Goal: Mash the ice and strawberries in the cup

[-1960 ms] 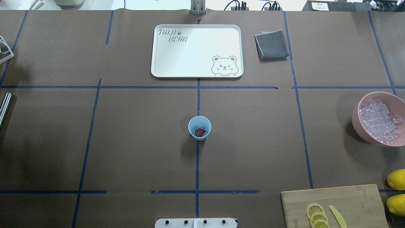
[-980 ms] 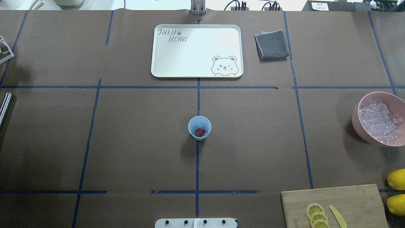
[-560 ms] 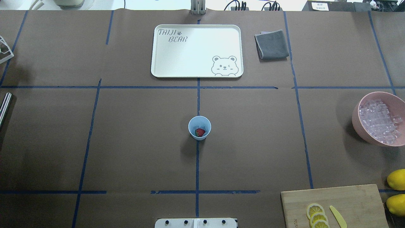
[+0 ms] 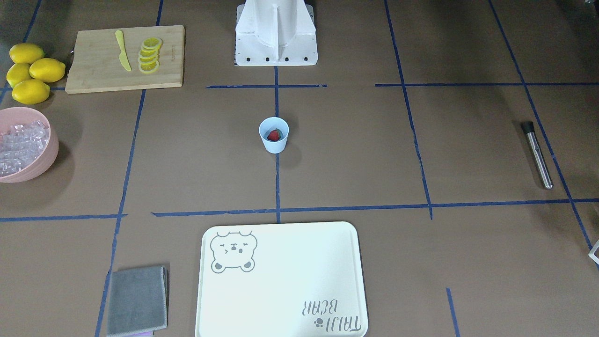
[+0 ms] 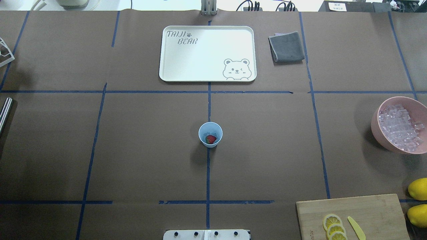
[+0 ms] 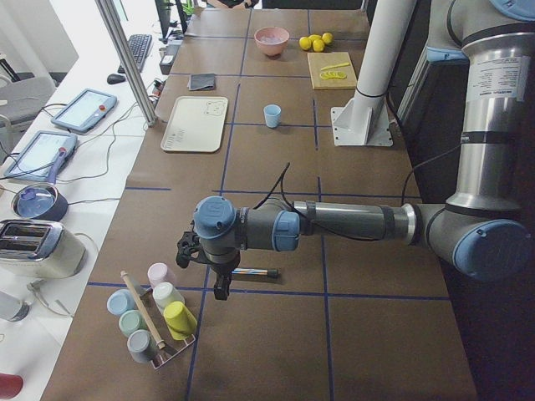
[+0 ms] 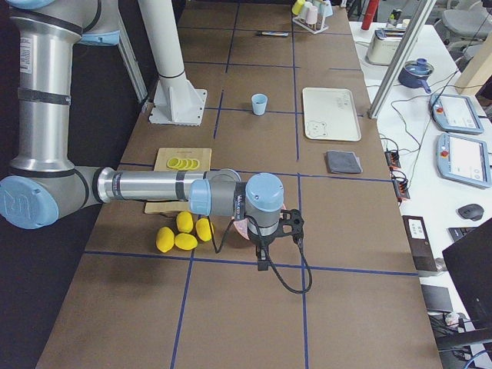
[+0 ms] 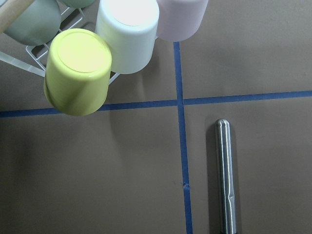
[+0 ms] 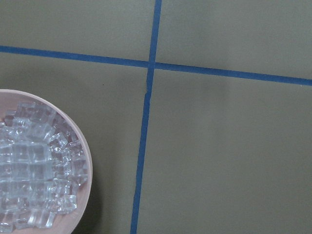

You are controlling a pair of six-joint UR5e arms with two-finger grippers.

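The pale blue cup (image 5: 210,134) stands upright at the table's middle, with a red strawberry (image 5: 210,139) inside; the cup (image 4: 273,135) also shows it in the front-facing view. A heap of ice (image 5: 398,128) fills the pink bowl (image 5: 377,126) at the right edge. My left gripper (image 6: 219,288) hangs far from the cup, over a metal muddler (image 8: 225,175). My right gripper (image 7: 263,265) hangs beside the pink bowl (image 9: 83,161). Both grippers show only in the side views, and both are open.
A cream bear tray (image 5: 207,53) and a grey cloth (image 5: 286,46) lie at the far side. A wooden board (image 5: 350,215) with lemon slices and a yellow knife sits near right, lemons (image 5: 418,189) beside it. A rack of coloured cups (image 6: 155,322) stands past the muddler.
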